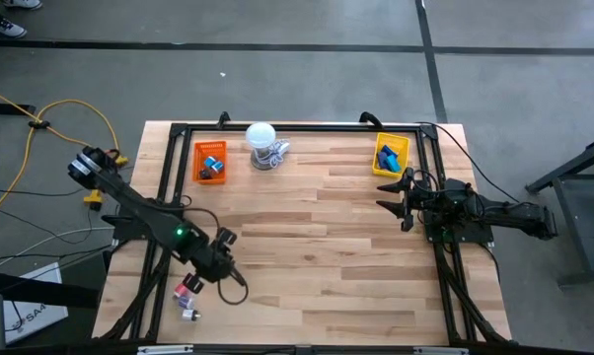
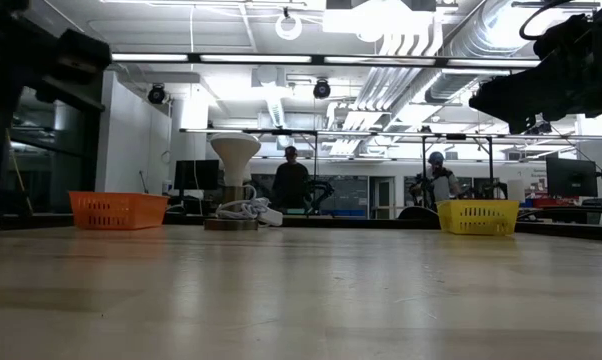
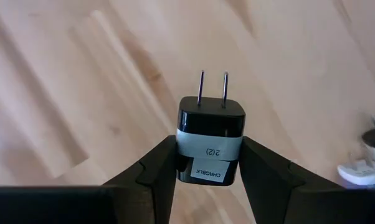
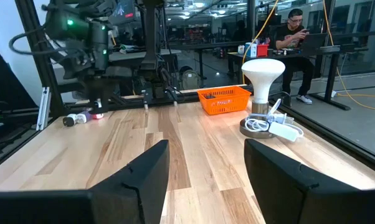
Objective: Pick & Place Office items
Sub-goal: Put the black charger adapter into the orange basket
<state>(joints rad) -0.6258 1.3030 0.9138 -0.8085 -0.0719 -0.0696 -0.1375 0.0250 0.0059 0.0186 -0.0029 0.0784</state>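
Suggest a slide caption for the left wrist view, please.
Left gripper clamps a black plug adapter, prongs pointing away, above the wooden table.

Landmark: you can place everything from the lamp [image 1: 262,144], which stands at the counter's [image 1: 317,256] far edge.
Left tray [image 1: 210,161]: just left of the lamp, with small items [image 1: 212,166] in it.
Right tray [image 1: 391,155]: well right of the lamp, also holding items [image 1: 388,156].
Right hand [image 1: 394,193]: right of the lamp and nearer you, just in front of the right tray.
Left hand [image 1: 219,265]: well in front of the lamp, slightly left, with a plug adapter [image 3: 209,140] between its fingers.
Loose pieces [image 1: 187,294]: just left of the left hand, on the counter.
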